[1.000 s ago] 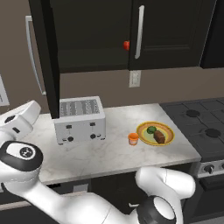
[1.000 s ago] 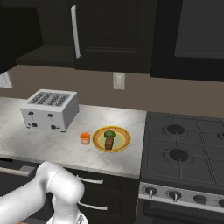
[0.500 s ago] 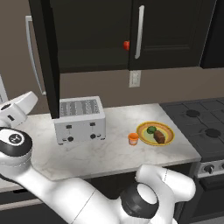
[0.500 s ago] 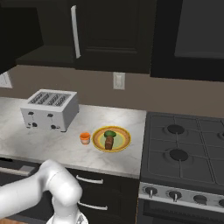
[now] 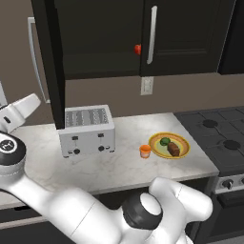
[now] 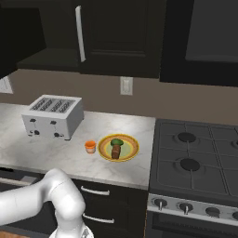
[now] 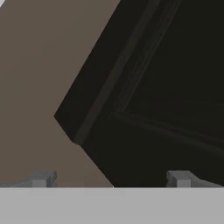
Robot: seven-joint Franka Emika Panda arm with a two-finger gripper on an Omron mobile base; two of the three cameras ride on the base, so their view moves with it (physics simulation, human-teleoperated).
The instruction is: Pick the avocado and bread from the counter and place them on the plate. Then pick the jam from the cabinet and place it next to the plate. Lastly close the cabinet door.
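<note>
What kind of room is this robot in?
It looks like a kitchen. There's a toaster on a marble counter, a stove with burners beside it, and dark wall cabinets above. A plate holds bread and an avocado.

I see a silver toaster [image 5: 87,129], a black stove [image 6: 195,160] with round burners, a white wall plug [image 5: 147,85], and a red ball [image 5: 137,49].

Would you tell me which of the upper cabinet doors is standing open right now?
The leftmost cabinet door, above the toaster, is open: it shows edge-on, swung out toward the room, while the door with the silver handle lies flat and shut.
</note>
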